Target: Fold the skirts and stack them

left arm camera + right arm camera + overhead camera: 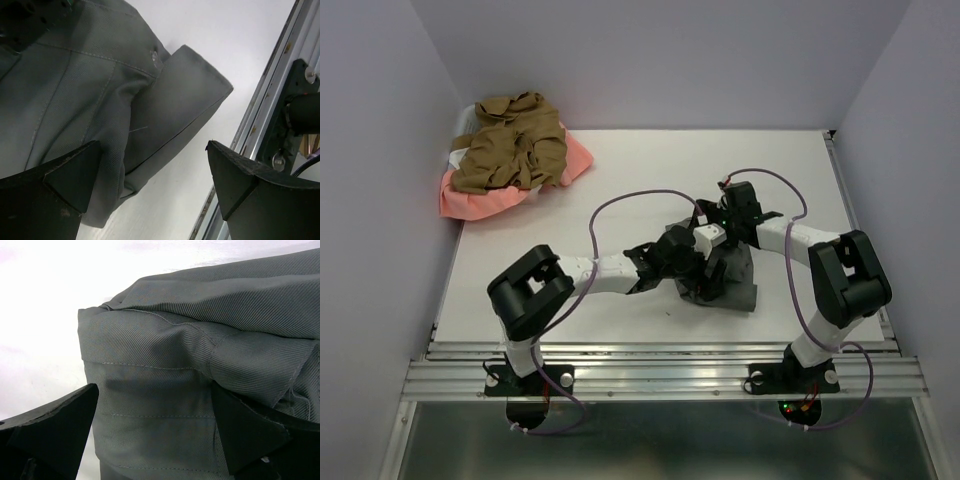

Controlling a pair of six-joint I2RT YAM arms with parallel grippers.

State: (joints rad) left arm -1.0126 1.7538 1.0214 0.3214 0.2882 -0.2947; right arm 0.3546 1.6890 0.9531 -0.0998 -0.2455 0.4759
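Both arms crowd the grey skirt (732, 288) mid-table. Left gripper (150, 170) gapes wide, and right gripper (155, 415) gapes too, straddling a folded edge. Best bet: pinch the hem squarely, lift together, keep the crease flat. Tan skirt (510, 145) and pink skirt (470, 200) lie heaped back-left.

Rig: black-and-white jointed left arm (535, 290) and matching right arm (845, 275) had blocky black joint housings, white tube links between. Thin purple cable (603, 212) looped off each arm. Flat black base plates (555, 380) showed pale round bolt heads; small green light (786, 406) glowed under the right one. Matte black wedge-shaped fingers (55, 195) were dusty, scuffed; right fingers (50, 435) looked the same
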